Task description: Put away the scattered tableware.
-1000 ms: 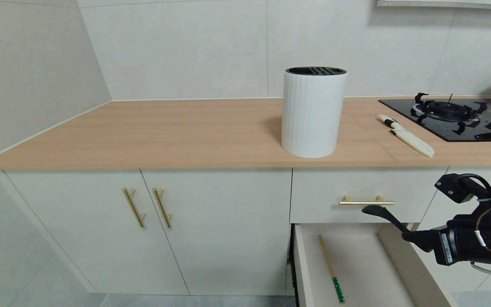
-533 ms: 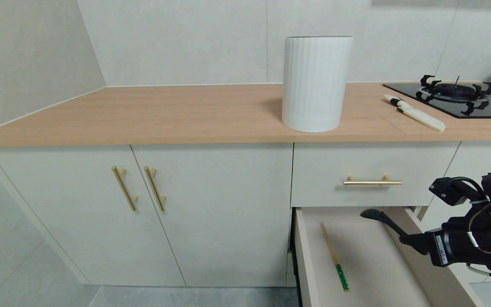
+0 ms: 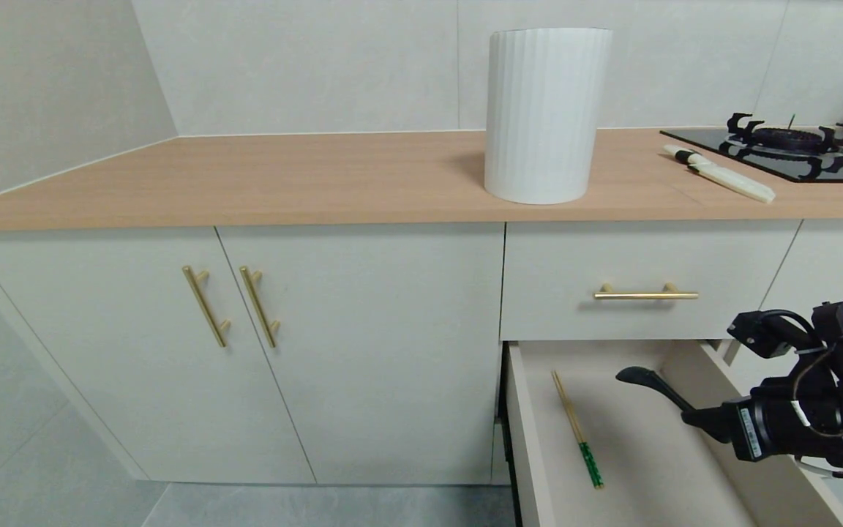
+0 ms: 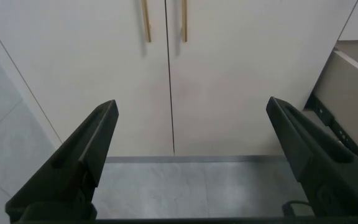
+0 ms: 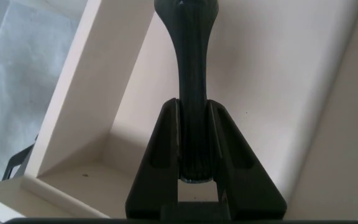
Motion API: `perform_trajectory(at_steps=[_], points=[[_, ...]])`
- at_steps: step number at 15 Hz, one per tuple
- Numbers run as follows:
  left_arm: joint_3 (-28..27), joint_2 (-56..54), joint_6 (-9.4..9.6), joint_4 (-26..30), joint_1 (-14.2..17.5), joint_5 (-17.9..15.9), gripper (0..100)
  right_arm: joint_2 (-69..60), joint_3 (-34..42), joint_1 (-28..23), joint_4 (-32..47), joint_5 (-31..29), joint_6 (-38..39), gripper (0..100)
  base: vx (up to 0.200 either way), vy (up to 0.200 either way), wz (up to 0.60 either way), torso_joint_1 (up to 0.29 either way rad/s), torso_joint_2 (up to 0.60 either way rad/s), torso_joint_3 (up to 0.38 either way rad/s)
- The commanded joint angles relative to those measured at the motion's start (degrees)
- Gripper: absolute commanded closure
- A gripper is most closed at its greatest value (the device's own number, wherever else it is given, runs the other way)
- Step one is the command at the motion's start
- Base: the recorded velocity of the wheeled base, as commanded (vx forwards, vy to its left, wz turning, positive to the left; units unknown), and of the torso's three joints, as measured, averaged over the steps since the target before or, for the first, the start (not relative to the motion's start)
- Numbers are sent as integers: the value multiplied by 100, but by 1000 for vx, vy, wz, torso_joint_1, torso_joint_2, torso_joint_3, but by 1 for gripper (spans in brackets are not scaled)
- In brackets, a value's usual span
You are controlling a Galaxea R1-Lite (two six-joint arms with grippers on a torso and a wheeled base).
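Black long-handled plastic spoon (image 3: 645,380), pinched by its handle in the right claw (image 3: 707,423), hangs above the open pale drawer (image 3: 520,432) near wooden green-tipped chopsticks (image 3: 575,435); released from this height it could bounce, or strike the drawer's side wall.

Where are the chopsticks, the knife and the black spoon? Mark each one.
chopsticks (image 3: 577,430): head view, middle of the shafts.
knife (image 3: 732,184): head view, on the blade.
spoon (image 5: 194,93): right wrist view, on the handle.
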Motion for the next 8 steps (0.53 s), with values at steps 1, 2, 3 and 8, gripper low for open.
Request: perform_trajectory(at_steps=[1,2,3,8], points=[[5,9,-1,-1,-3,8,0,277,-19,6,-104,-7,3,100,0,0,0,0,0,0],[-4,9,-1,-1,-3,-1,0,470,-10,-2,-245,-16,3,100,0,0,0,0,0,0],[-4,9,-1,-1,-3,8,0,760,-37,6,-438,-68,29,100,0,0,0,0,0,0],[-4,9,-1,-1,-3,-1,0,2562,-344,244,-1335,-1176,899,100,0,0,0,0,0,0]])
